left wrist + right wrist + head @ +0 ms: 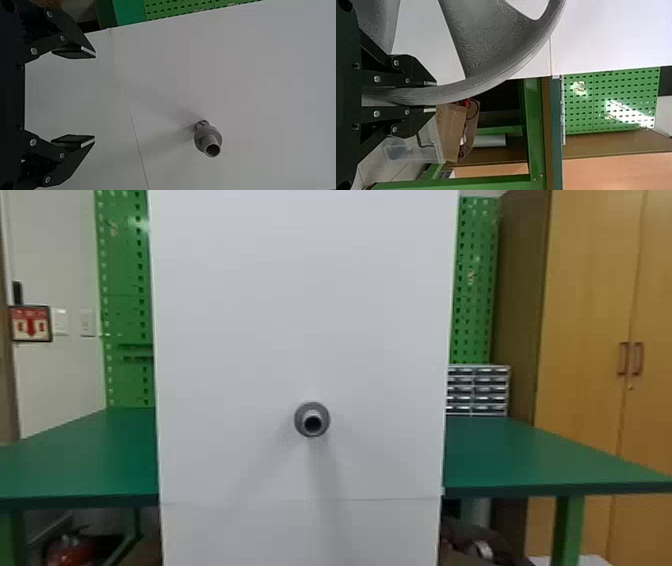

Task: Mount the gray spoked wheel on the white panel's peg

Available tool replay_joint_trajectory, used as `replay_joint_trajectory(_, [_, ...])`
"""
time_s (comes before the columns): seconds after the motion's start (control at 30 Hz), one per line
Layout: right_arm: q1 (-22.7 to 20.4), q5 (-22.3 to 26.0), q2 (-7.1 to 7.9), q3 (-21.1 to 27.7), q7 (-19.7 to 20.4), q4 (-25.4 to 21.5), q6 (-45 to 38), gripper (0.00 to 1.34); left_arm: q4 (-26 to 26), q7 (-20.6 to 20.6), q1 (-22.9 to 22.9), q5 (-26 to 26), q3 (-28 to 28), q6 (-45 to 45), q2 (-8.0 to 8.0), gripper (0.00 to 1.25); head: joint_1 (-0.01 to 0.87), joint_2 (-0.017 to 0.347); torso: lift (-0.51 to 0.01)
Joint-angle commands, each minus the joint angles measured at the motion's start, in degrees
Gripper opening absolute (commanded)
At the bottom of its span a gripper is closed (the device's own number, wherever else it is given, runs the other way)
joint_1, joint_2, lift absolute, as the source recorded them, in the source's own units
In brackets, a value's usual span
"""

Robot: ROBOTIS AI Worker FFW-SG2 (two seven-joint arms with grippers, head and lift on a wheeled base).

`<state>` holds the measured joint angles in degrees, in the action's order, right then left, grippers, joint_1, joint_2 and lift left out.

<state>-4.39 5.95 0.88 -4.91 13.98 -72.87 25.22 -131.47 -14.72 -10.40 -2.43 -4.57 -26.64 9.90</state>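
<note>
Right wrist view: the rim of the gray spoked wheel is pinched between the two flat fingers of the right gripper, with the spokes reaching off to one side of them and the curve of the rim running on past their tips. By the left gripper, nothing is held; its fingers are spread well apart, and the gray stepped peg stands out beyond their tips, not touched by them. In the head view, that peg is seen bare on the white panel. The grasp can thus be counted as done, while the mounting appears wholly left: the wheel has to be brought before the peg, its hub lined up, slid on and let go. Whether the hub is squared to the peg cannot be told, since the hub is not clearly shown beside the right fingers.
</note>
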Motion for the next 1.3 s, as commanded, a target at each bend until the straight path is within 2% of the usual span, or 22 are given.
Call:
replay_joint_trajectory(0.0, [0.17,0.03,0.00,-0.01,-0.01,0.45,0.00,0.20,-0.02,-1.19,0.21,-1.44,0.53,-2.10,0.21,0.78,0.123,-0.008,-0.400])
replay_joint_trajectory(0.07, [0.17,0.03,0.00,-0.01,-0.10,0.54,0.00,0.20,-0.02,-1.54,0.29,-3.99,0.44,-4.21,0.56,0.78,0.123,-0.008,-0.400])
replay_joint_trajectory(0.2, [0.26,0.03,0.17,-0.10,-0.10,0.98,0.00,0.20,-0.02,-2.59,0.29,-10.14,0.00,-5.35,3.29,0.78,0.123,-0.008,-0.400])
replay_joint_trajectory(0.33, [0.43,0.03,0.26,-0.36,-0.18,1.24,0.00,0.20,0.07,-5.67,1.17,-10.75,-0.61,-6.05,4.43,0.77,0.123,-0.008,-0.400])
replay_joint_trajectory(0.83, [0.61,0.12,0.35,-0.27,-0.18,1.68,0.09,0.20,2.27,-5.67,1.08,-13.83,0.97,-1.92,4.52,0.77,0.123,-0.008,-0.400])
replay_joint_trajectory(1.27, [0.87,0.20,0.00,-0.19,-0.18,1.68,0.00,0.19,2.62,-5.67,1.26,-13.65,1.32,-0.69,4.43,0.77,0.123,-0.008,-0.400])
